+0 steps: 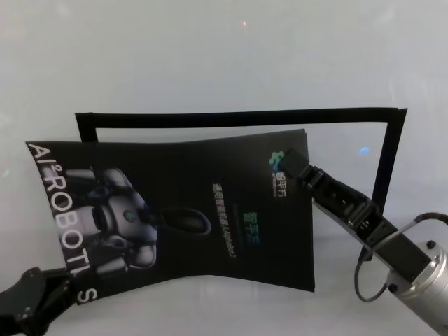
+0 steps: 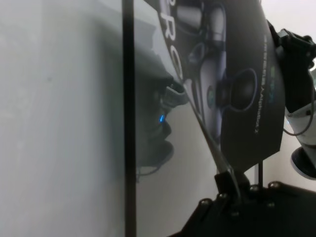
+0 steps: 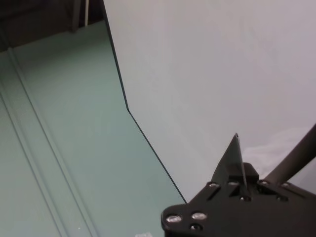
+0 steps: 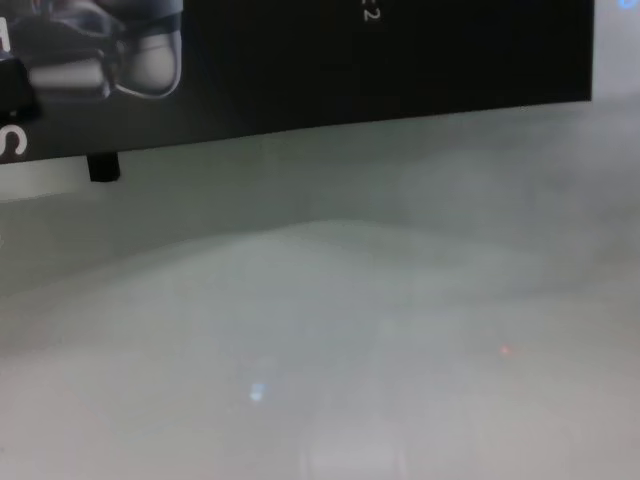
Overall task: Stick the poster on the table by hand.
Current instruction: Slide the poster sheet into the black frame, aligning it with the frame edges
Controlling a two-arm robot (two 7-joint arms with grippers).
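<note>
The poster (image 1: 210,210), a glossy black sheet with white capitals and a grey robot picture, hangs slightly curved above the pale table (image 1: 210,56). My left gripper (image 1: 66,280) is shut on its near left corner by the letter S; the left wrist view shows the fingers (image 2: 228,174) clamped on the poster's edge (image 2: 247,98). My right gripper (image 1: 292,166) is shut on the far right corner next to the small logo. In the right wrist view its fingertips (image 3: 237,153) are pressed together. The chest view shows the poster's lower edge (image 4: 400,60) above the table (image 4: 350,330).
A thin black rectangular outline (image 1: 231,117) lies on the table behind and to the right of the poster, partly covered by it. A short black stub (image 4: 103,165) sticks down below the poster's lower edge. The right arm (image 1: 392,252) reaches in from the lower right.
</note>
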